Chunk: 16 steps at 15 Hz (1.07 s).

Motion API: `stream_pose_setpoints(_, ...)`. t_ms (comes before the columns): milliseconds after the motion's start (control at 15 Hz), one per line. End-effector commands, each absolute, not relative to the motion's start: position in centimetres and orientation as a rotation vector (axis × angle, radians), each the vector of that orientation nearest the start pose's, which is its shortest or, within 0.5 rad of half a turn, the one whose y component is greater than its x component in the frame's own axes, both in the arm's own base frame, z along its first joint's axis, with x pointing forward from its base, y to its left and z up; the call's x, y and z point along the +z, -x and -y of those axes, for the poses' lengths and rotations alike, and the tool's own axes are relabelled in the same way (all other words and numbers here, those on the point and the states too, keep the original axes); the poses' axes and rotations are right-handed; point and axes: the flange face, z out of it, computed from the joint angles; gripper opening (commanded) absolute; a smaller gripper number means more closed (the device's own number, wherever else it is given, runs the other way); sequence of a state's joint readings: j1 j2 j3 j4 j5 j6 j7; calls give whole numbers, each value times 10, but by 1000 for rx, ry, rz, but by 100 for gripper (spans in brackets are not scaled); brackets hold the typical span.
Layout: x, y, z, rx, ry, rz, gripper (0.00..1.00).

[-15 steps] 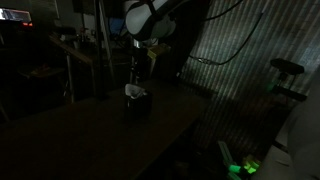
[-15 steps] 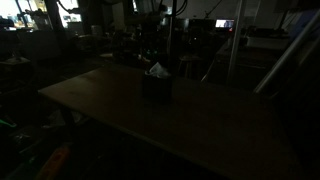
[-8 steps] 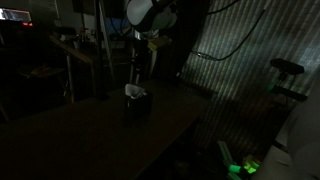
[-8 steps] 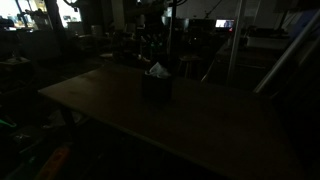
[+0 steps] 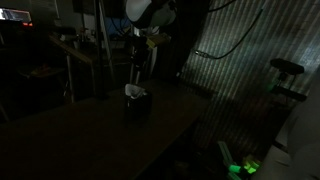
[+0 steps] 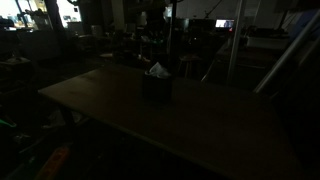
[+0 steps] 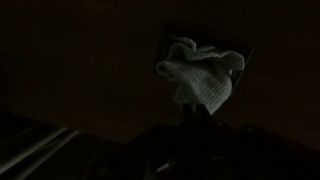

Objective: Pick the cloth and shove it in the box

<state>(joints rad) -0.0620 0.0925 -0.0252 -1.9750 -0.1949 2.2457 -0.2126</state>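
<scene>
Overhead, the gripper [image 5: 137, 62] hangs straight above the box [image 5: 137, 103], clear of it and touching nothing. The room is dark, and its jaws stand only slightly apart; in the wrist view only a black shape shows along the lower edge. Above the gripper, the arm's pale housing [image 5: 144, 11] catches what little light there is. Below it, the cloth [image 5: 133, 91] sits in the open top of the box, a pale crumpled bundle that bulges above the rim. In both exterior views it is the brightest thing on the box [image 6: 155, 87], with the cloth [image 6: 156, 70] heaped on top. In the wrist view the cloth [image 7: 201, 78] lies rumpled with a fold hanging toward the camera, and a dark edge of the box [image 7: 205, 42] is just visible behind it. The box stands upright on the worktop [image 5: 85, 135], a broad dark surface [image 6: 210, 125] spreading out on all sides of the box. Well away from the box, past the worktop's edge and lower down, something glows green [image 5: 241, 167].
</scene>
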Motion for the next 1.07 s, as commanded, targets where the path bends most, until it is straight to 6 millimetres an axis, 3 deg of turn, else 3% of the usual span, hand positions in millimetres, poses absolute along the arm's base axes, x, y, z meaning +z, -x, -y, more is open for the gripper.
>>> stream_pose_setpoints(0, 426, -600, 52, -230, 3292, 356, 12)
stream_pose_setpoints(1000, 295, -609, 50, -69, 3174, 250, 13)
